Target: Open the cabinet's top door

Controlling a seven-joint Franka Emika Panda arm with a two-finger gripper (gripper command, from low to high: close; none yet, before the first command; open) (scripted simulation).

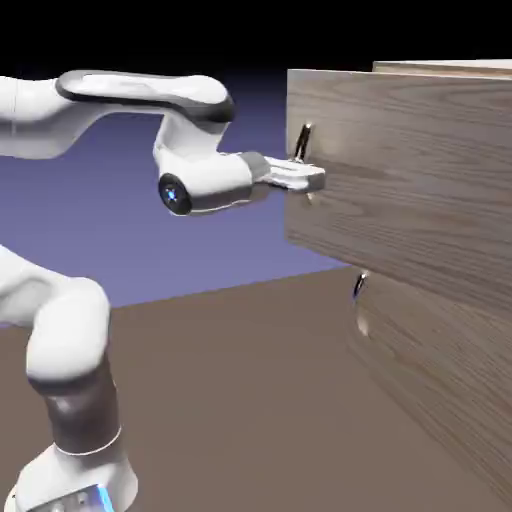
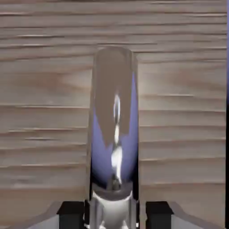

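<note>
I had the large boxy cabinet of light grey-brown wood grain (image 1: 440,330) filling the right side of the scene, standing on the flat brown table (image 1: 230,400). Its top door, the upper wide rectangular wood-grain panel (image 1: 410,190), stood swung out toward the near left, well clear of the lower wood-grain panel (image 1: 440,380) beneath it, which carried its own small dark handle (image 1: 359,285) at its left edge. The white robot arm (image 1: 70,330) rose from the lower left and reached level across to the right. At its end, the two-finger gripper (image 1: 305,178) met the top door near its left edge, right at the small dark curved metal handle (image 1: 303,142). In the hand view that shiny handle (image 2: 114,129) ran straight up the middle against the wood grain, large and close, its base sitting between the two grey fingertips (image 2: 71,210). The claw was pinched tight on the handle, one fingertip touching each side of it.
</note>
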